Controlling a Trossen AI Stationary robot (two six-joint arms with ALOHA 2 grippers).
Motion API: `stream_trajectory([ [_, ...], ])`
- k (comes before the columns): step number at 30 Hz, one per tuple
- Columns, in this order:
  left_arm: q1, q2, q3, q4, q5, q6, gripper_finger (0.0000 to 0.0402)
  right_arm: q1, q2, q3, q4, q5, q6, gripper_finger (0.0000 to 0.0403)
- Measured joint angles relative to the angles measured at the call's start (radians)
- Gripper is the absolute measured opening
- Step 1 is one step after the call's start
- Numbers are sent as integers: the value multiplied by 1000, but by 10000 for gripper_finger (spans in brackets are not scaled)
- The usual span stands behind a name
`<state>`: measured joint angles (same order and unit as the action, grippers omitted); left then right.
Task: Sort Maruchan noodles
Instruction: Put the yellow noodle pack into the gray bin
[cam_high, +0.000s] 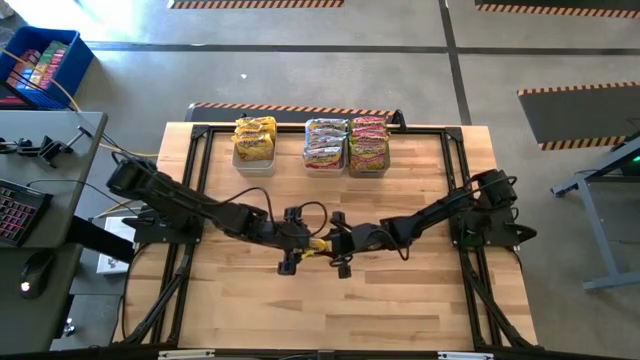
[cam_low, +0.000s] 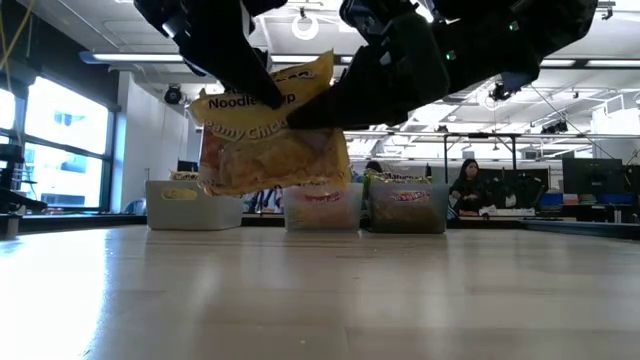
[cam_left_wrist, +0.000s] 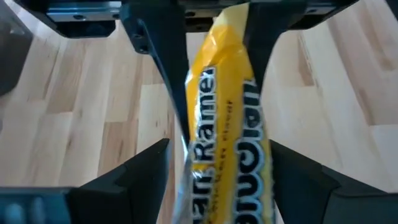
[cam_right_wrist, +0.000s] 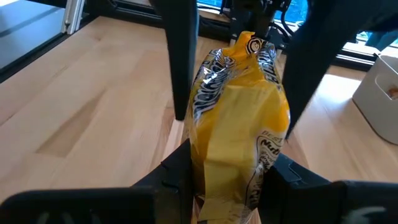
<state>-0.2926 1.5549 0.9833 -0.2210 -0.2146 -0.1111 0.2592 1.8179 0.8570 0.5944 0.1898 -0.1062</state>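
Note:
A yellow Maruchan noodle packet (cam_low: 272, 140) hangs in the air over the middle of the table, between my two grippers. My right gripper (cam_high: 336, 240) comes in from the table's right and is shut on it. My left gripper (cam_high: 302, 242) comes in from the table's left and is open. Its two fingers (cam_left_wrist: 140, 177) stand on either side of the packet's other end (cam_left_wrist: 227, 124). More packets lie in three bins at the far edge. My right gripper pinches the packet's two flat faces (cam_right_wrist: 231, 163) between its two fingers, at the end nearest it. The fingers come from the table's right, slanting slightly down. The packet stands on edge in the hold, hangs tilted below the fingers (cam_low: 300, 110) and is clear of the table.
At the far edge stand a pale bin of yellow packets (cam_high: 254, 142), a clear bin (cam_high: 325, 146) and a dark bin (cam_high: 368, 146) of pink and green ones. Bare wood lies in front of them (cam_high: 330, 300). A blue crate (cam_high: 40, 62) sits off the table; a person (cam_low: 468, 182) sits far behind.

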Motion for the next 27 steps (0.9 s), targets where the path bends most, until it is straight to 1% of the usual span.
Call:
stream_trajectory([
  [4,1,6,0,-12,3,34,239,0,0,0,8,0,0,99],
  [6,1,5,0,-20,3,44,229,0,0,0,13,0,0,99],
  [9,5,0,0,-21,3,46,197,0,0,0,16,1,0,100],
  [13,6,-3,0,-25,12,87,140,0,0,0,15,11,4,116],
  [16,7,-3,0,-31,20,110,102,2,0,0,12,48,5,130],
  [18,6,-18,1,-58,21,122,86,5,0,0,15,69,1,138],
  [21,18,-50,1,-125,21,123,80,5,-1,0,21,98,1,149],
  [24,38,-109,-1,-230,9,127,80,5,-7,0,7,114,-6,159],
  [27,71,-169,0,-352,-2,166,80,12,-25,0,-26,152,-36,165],
])
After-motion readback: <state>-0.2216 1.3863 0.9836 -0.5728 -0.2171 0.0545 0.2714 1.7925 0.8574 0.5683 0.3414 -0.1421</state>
